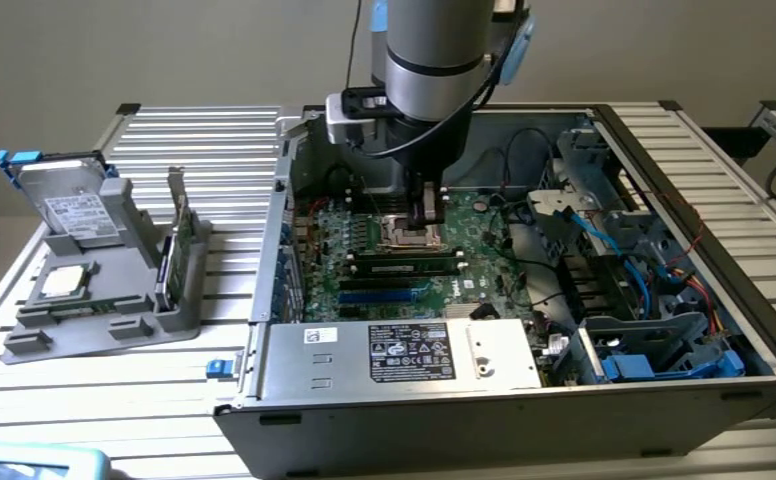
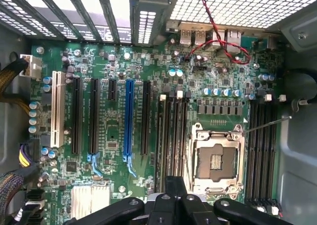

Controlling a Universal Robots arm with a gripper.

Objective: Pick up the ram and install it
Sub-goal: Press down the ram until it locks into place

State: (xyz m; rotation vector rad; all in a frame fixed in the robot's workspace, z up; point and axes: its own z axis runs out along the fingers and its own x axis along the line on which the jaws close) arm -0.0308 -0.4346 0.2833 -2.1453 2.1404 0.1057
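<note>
An open computer case [image 1: 495,400] is seen lying on a slatted metal desk [image 1: 95,400], its power supply [image 1: 402,352] along the near wall. Behind that, the green motherboard [image 1: 482,270] is laid flat, with one memory stick [image 1: 408,267] already seated in a slot. The tool [image 1: 430,215] is lowered over the board beside the empty processor socket [image 1: 408,236], its jaws closed together with nothing held between them; in the wrist view the closed tool [image 2: 176,195] is seen above the memory slots [image 2: 173,136] and the socket [image 2: 216,160]. Toward the desk's left edge in the exterior view, a grey holder [image 1: 108,300] is placed, in which the ram [image 1: 176,240] is stood upright on edge, well apart from the tool. A silver processor [image 1: 68,282] and a boxy drive [image 1: 75,205] are also carried there.
</note>
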